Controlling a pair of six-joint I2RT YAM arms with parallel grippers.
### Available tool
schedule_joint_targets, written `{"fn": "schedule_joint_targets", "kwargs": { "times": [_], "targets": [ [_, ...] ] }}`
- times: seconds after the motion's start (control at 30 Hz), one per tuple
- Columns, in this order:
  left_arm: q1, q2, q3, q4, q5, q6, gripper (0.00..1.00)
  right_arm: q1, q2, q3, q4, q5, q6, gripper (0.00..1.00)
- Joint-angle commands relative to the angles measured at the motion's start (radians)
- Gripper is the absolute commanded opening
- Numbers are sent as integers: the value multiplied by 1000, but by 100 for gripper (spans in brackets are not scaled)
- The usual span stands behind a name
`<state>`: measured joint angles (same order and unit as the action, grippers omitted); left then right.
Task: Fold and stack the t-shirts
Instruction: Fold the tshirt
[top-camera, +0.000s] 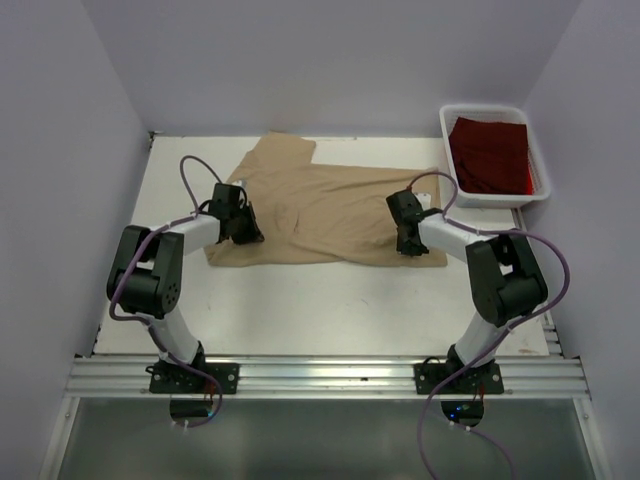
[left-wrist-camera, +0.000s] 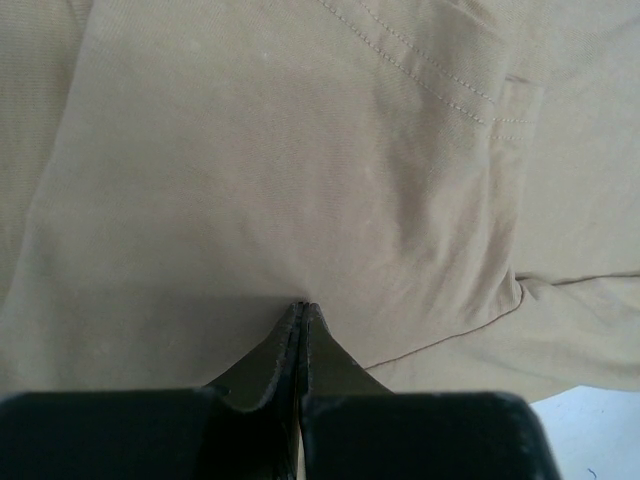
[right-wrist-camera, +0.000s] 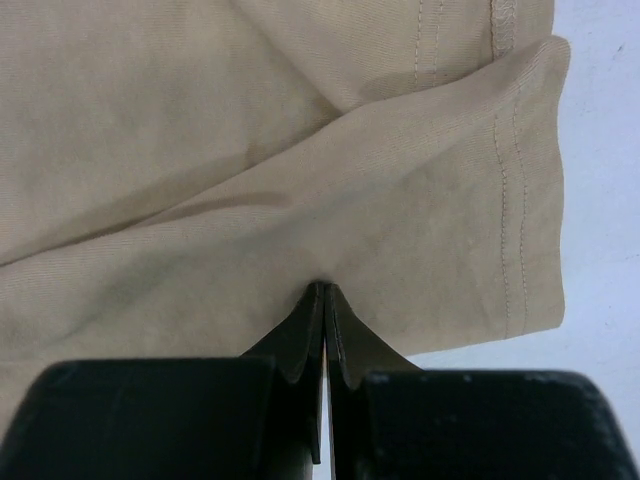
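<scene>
Well, both arms are down on the tan shirt, which lies spread across the middle of the desk w/ one sleeve poking out toward the far left. The left gripper has its jaws pinched tight on cloth at the shirt's left side, and the right gripper is clamped the same way near the right-hand corner, just beside the stitched hem. Main worry, imo: both bites look thin, right at the tips, so once the arms lift and carry, the fabric could slide out of one pinch and the fold would go crooked. Can't tell from here whether each pinch has one layer or two. If it's only the top layer, the under layer prob stays on the desk and the shirt opens up instead of folding. Uneven lift btwn the two arms would also drag the whole thing sideways, esp. since it's already a bit rumpled. As for what's around: the red shirt sits in the white bin at the far right, apart from the tan one but near the right arm, so a wide swing there might bump it. The right cable loops over that corner too and could snag.
</scene>
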<state>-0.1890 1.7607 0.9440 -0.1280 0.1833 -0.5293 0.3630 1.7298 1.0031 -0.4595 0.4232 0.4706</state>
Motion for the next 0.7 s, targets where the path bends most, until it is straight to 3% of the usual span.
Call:
{"fn": "schedule_joint_targets", "kwargs": {
  "times": [0.0,0.3,0.67],
  "targets": [
    [6,-23,-45,-56,-22,41,0,-9,5,-29,18,5,16,0],
    [8,-55,-122,-312,-176,9,0,-56,-39,-6,-208,43,95,0],
    [6,-150,-152,-508,-110,-34,0,-61,-75,-89,-358,-124,200,0]
  ]
}}
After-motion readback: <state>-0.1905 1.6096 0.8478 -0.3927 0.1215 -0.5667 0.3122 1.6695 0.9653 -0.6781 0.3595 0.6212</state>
